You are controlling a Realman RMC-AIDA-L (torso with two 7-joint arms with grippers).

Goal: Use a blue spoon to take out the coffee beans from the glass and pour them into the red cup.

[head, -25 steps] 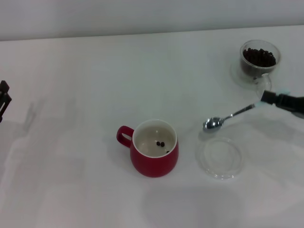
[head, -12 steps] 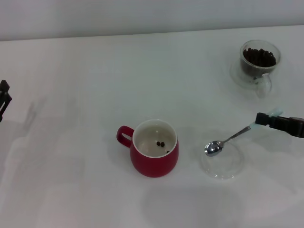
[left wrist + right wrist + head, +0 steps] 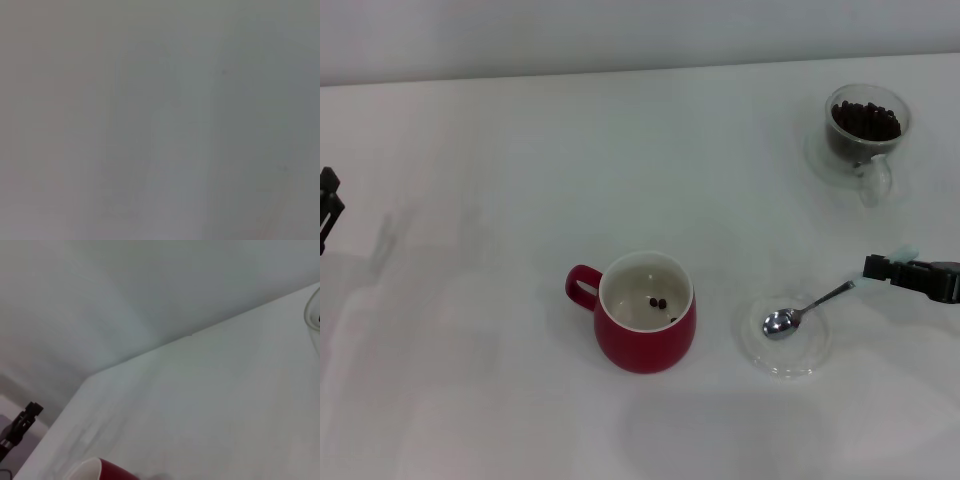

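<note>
Three vessels stand on the white table (image 3: 520,180) in the head view: one red cup (image 3: 645,320) just below centre with its handle at nine o'clock, one glass (image 3: 866,125) far off at two o'clock, and one flat clear dish (image 3: 786,357) just to the cup's three o'clock. The glass is heaped with coffee beans (image 3: 865,119); about three more lie in the cup's white bottom. One spoon (image 3: 802,310) slants across the dish, its shiny bowl over or on the dish, I can't tell which, and empty; its stem runs up toward three o'clock into the right gripper (image 3: 900,268), which is clamped on the pale blue handle at the picture's right edge. Nothing stands between spoon and cup, only a narrow strip of table. The glass sits well apart, with open table between it and the gripper. The left gripper (image 3: 328,208) shows as a dark bit at nine o'clock, off the table's side; whether it is released or clenched I cannot tell. The whole left half of the table is bare room.

The left wrist view shows only a grey blur.

The right wrist view shows the table's far edge running against the wall, the cup's rim (image 3: 97,470) at the bottom, and a sliver of the glass (image 3: 312,322) at the right border.
</note>
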